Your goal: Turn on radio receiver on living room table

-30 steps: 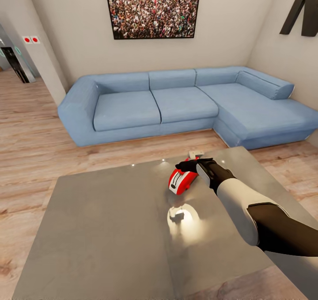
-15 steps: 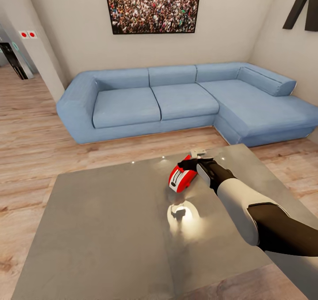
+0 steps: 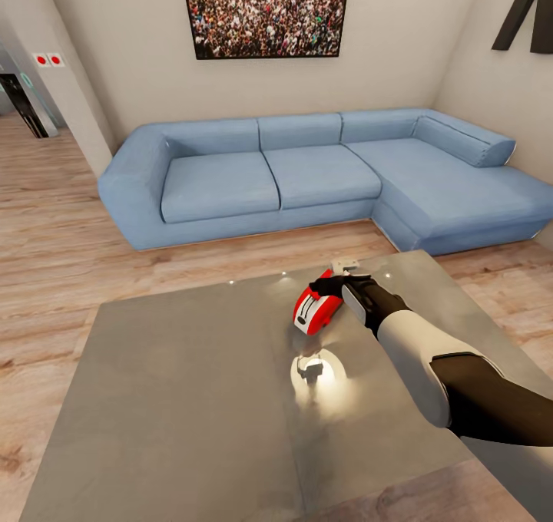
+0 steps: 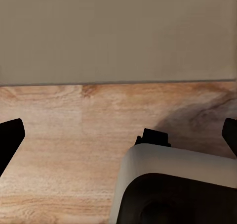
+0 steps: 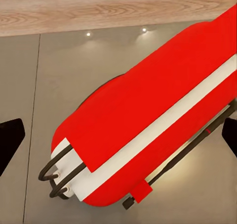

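Red radio receiver [image 3: 316,311] lying toward the far right of the glossy grey counter [image 3: 177,399], with the right gripper [image 3: 332,285] right over it.

From where I'd stand behind the head camera, the right arm reaches across the counter and its dark fingers sit at the radio's far upper end, touching or nearly so; the blue sofa [image 3: 307,176] lies beyond. Through the right wrist camera the radio [image 5: 153,130] sits between two black fingertips [image 5: 10,140] spread wide apart, clamped on nothing, its white band and wire handle plain. Through the left wrist camera the left gripper [image 4: 118,135] hangs over wood floor [image 4: 69,135], fingers likewise spread and empty. My worry: the box lies on slick glass, so an off-centre push could skid or spin it rather than press its switch.
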Robot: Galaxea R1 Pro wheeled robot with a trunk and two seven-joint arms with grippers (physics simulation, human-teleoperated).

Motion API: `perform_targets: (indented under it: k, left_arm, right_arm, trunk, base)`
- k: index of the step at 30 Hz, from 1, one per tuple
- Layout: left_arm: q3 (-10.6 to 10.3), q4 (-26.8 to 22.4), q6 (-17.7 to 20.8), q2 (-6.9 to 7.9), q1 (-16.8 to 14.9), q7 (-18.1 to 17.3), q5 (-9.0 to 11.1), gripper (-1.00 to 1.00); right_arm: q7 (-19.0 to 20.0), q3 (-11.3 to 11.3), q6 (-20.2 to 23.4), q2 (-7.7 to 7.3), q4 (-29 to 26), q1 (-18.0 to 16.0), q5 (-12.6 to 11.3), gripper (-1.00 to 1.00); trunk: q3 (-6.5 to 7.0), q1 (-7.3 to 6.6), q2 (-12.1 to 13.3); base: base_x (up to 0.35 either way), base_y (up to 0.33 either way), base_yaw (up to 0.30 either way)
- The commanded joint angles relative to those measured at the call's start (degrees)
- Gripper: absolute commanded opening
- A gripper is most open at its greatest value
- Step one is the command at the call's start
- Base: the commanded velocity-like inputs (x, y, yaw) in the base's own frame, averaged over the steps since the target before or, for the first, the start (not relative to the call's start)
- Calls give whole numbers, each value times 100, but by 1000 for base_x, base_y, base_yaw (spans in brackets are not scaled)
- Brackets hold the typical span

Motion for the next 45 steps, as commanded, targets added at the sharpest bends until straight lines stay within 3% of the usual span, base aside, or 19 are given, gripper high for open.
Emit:
perform_targets:
  k: [1,11,45]
  left_arm:
    - [0,1,0,0,0,0,0,100]
    - [3,-1,0,3,0,0,0,100]
    - [9,-3,0,4,0,0,0,100]
  right_arm:
    - [-34,0,1,0,0,0,-1,100]
    - [-282,-8,4,0,0,0,-3,100]
    - [-286,-9,-5,0,0,0,-3,100]
  trunk:
    - [0,0,0]
    - [0,0,0]
    - [0,0,0]
  base:
    - [0,0,0]
    - [0,0,0]
    - [12,0,-21]
